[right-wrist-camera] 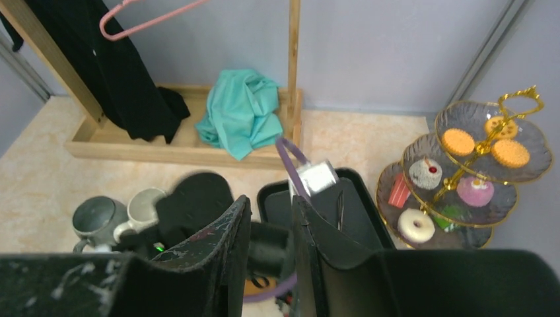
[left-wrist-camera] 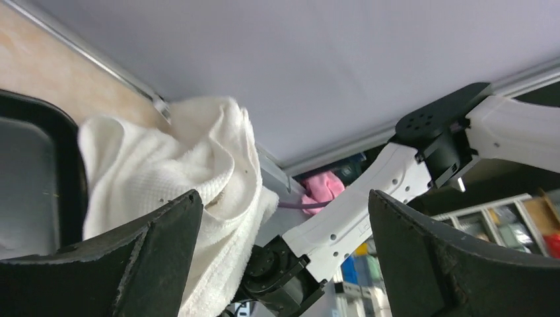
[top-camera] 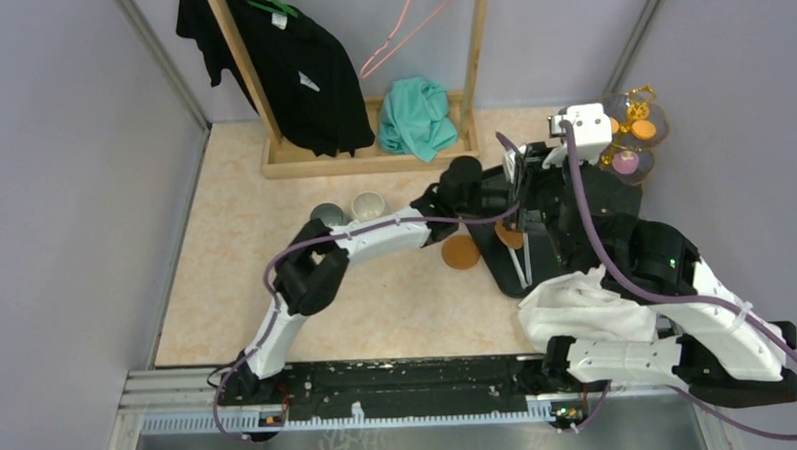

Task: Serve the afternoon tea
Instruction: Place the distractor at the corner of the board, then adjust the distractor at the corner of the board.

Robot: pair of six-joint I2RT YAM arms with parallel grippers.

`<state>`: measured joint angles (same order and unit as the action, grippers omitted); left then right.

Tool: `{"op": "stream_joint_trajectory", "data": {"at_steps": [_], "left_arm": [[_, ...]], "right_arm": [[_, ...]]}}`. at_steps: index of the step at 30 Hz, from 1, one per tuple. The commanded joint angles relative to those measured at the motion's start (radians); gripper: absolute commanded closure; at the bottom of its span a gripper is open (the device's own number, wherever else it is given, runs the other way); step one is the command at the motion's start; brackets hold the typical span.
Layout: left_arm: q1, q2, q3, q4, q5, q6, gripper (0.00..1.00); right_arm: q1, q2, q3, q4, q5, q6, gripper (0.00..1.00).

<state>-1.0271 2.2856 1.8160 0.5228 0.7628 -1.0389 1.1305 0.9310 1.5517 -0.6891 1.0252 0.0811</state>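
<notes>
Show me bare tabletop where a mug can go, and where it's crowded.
Free: the stretch between the left arm, the white cloth and the near edge; also left of the two mugs, below the wooden rack. Crowded: the right side, with tray, cloth and stand.

The three-tier stand [top-camera: 634,135] occupies the tabletop's [top-camera: 237,291] far right corner, with sweets [right-wrist-camera: 457,141] on its tiers. The tray [right-wrist-camera: 364,221] lies before it and to its left, holding the tongs [right-wrist-camera: 340,210]. A disc [top-camera: 460,251] rests on the tabletop just left of the tray. Left of centre, the left mug [top-camera: 326,216] and right mug [top-camera: 368,205] sit side by side. The clothes rack [top-camera: 302,168] lines the far edge, and a towel [top-camera: 577,304] lies near the right front.
</notes>
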Motion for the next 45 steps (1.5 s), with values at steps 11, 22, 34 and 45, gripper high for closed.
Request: {"op": "stream_joint_trajectory", "data": {"at_steps": [11,22,34,45], "left_arm": [[0.042,-0.541,-0.608,-0.18,-0.555,0.351,0.05],[0.044,-0.539,-0.723,-0.245,-0.722,0.419,0.09],[0.054,-0.56,-0.784,-0.2,-0.789,0.425,0.09],[0.079,-0.638,-0.877,-0.11,-0.734,0.402,0.09]], "right_arm": [[0.009,-0.021,-0.319,-0.456,-0.131,0.667,0.76],[0.01,-0.12,-0.625,-0.478,-0.43,0.934,0.95],[0.01,-0.114,-0.831,-0.478,-0.622,1.065,1.0],[0.009,0.019,-0.79,-0.657,-0.646,1.167,1.0]]}}
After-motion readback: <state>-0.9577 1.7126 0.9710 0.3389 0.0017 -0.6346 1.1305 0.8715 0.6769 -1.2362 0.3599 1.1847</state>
